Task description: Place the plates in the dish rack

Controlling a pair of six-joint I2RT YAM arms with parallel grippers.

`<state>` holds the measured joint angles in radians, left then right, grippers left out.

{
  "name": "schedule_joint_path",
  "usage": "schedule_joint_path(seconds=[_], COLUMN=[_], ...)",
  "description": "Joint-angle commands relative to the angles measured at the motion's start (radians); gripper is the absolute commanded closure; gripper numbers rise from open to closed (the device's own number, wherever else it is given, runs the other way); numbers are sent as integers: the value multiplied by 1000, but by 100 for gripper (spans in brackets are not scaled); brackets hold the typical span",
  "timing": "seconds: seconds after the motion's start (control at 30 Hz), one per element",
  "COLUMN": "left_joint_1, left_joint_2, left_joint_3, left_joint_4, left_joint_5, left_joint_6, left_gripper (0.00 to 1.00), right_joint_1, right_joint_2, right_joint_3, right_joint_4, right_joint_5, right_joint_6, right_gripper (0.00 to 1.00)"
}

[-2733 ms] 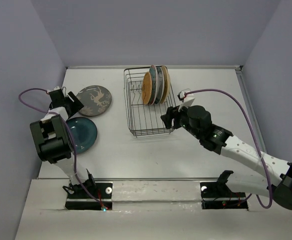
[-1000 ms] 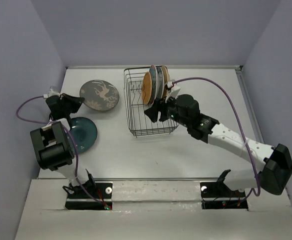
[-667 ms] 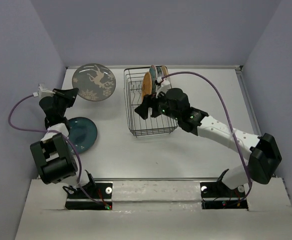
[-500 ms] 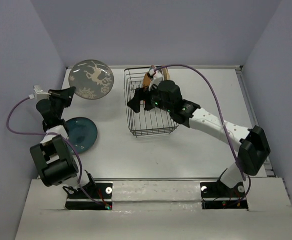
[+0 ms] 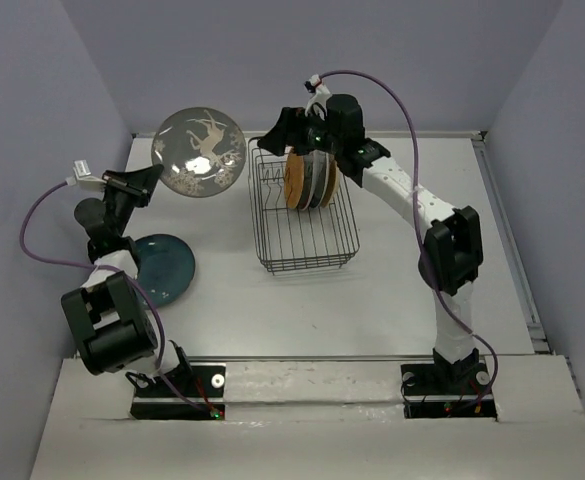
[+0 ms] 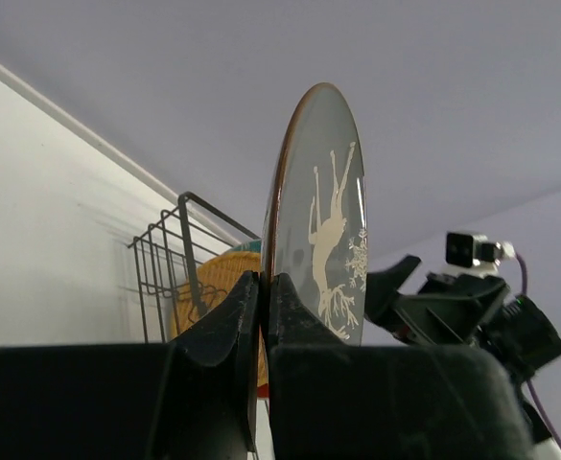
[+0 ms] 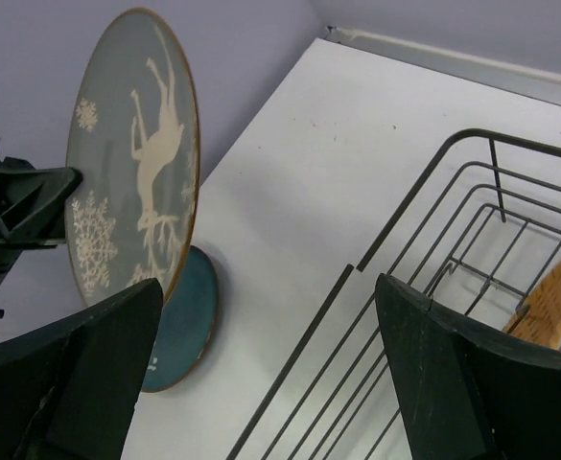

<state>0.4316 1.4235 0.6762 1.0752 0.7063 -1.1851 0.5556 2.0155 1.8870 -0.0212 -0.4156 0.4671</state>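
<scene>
My left gripper [image 5: 150, 178] [image 6: 263, 287] is shut on the rim of the grey plate with a cream deer pattern [image 5: 200, 152] [image 6: 323, 220] [image 7: 131, 153]. It holds the plate face up at a tilt in the air, left of the dish rack [image 5: 302, 245] [image 7: 433, 220]. Below it the dark teal plate [image 5: 162, 268] [image 7: 184, 321] lies flat on the table. An orange plate [image 5: 295, 180] [image 6: 213, 287] and others behind it [image 5: 319, 178] stand upright in the rack's far half. My right gripper [image 5: 284, 128] [image 7: 268, 287] hovers open and empty above the rack's far left corner, facing the held plate.
Lilac walls close in the table at the left, back and right. The near half of the rack [image 5: 307, 255] holds no plates. Purple cables [image 5: 42, 230] [image 5: 392, 95] loop off both wrists.
My left gripper lifted the grey plate off the table and tilted it. The right arm swung from the rack's right side to its far left corner, opening wide.
</scene>
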Motion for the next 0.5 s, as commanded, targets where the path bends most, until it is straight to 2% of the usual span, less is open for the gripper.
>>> schedule_joint_path(seconds=[0.0, 0.17, 0.33, 0.47], left_joint_1=[-34, -65, -79, -102], left_joint_2=[-44, -35, -37, -34], left_joint_3=[74, 86, 82, 91], left_joint_4=[198, 190, 181, 183], left_joint_5=[61, 76, 68, 88], left_joint_6=[-67, -59, -57, -53], left_gripper=[94, 94, 94, 94], right_joint_1=[9, 9, 9, 9], right_joint_2=[101, 129, 42, 31], right_joint_3=[182, 158, -11, -17], right_joint_4=[-68, -28, 90, 112], right_joint_5=[-195, -262, -273, -278], right_joint_6=[28, 41, 51, 80], right_gripper=[3, 3, 3, 7])
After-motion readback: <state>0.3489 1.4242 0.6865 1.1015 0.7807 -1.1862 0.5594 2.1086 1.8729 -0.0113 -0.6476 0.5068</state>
